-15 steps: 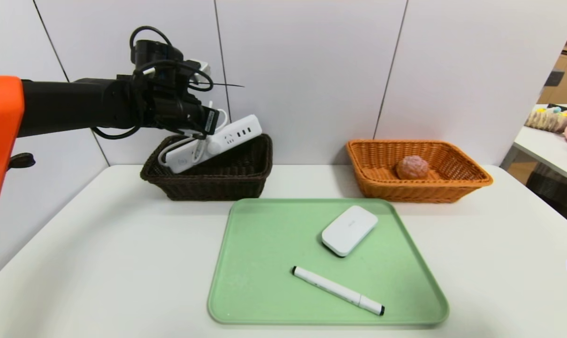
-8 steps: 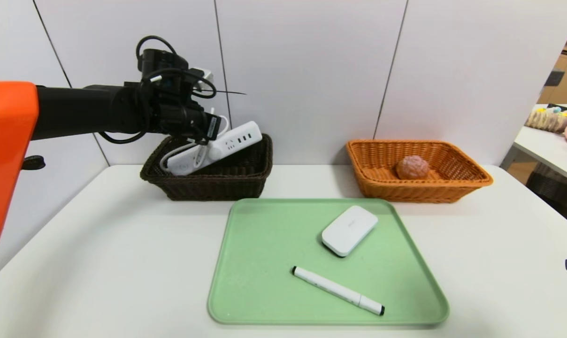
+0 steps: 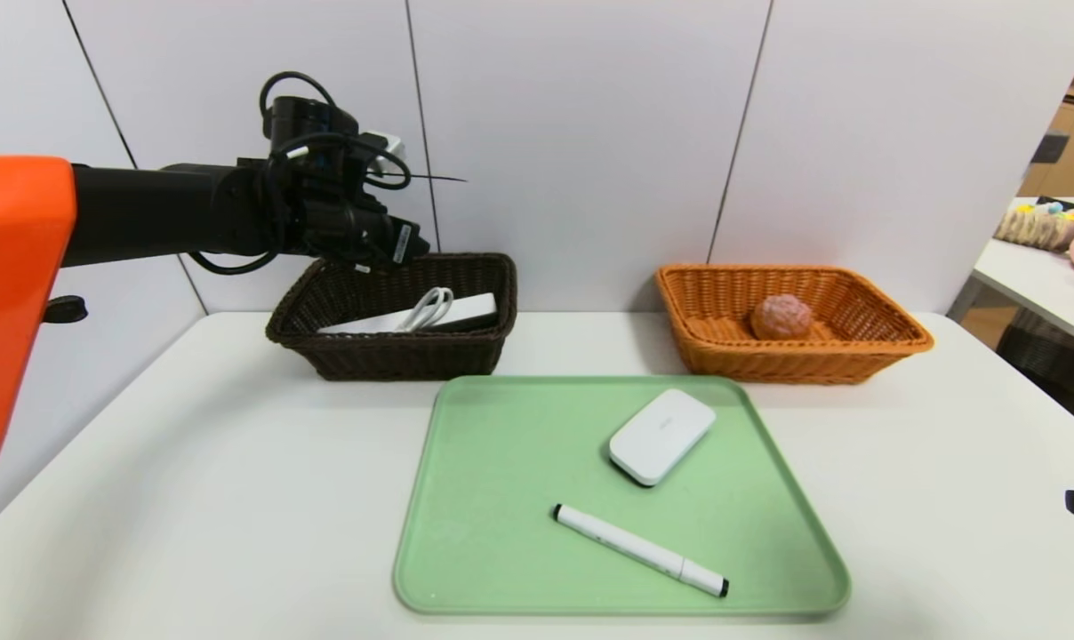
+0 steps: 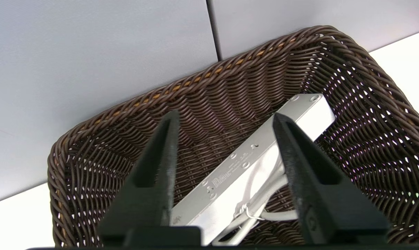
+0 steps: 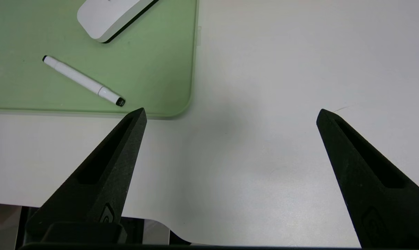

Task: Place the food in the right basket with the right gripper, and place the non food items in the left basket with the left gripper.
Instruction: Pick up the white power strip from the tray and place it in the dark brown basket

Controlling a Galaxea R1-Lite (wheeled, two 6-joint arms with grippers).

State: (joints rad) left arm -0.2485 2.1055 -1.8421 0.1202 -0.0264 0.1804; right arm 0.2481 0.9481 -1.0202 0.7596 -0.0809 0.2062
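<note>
The left pincer (image 3: 401,248) hangs spread over the dark basket (image 3: 466,351), the strip (image 3: 466,311) lying inside. Next it likely needs the pen (image 3: 639,550) or white case (image 3: 661,436) from the tray (image 3: 466,498); the right pincer (image 5: 230,114) sits spread, idle.

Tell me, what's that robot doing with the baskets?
It's sorting things. Its left gripper hangs over the dark brown basket with its jaws open, and a white power strip lies inside the basket below it. The orange basket holds a round pinkish food item. A white marker and a flat white device wait on the green tray. The right gripper is parked over the table's near edge, jaws open.
</note>
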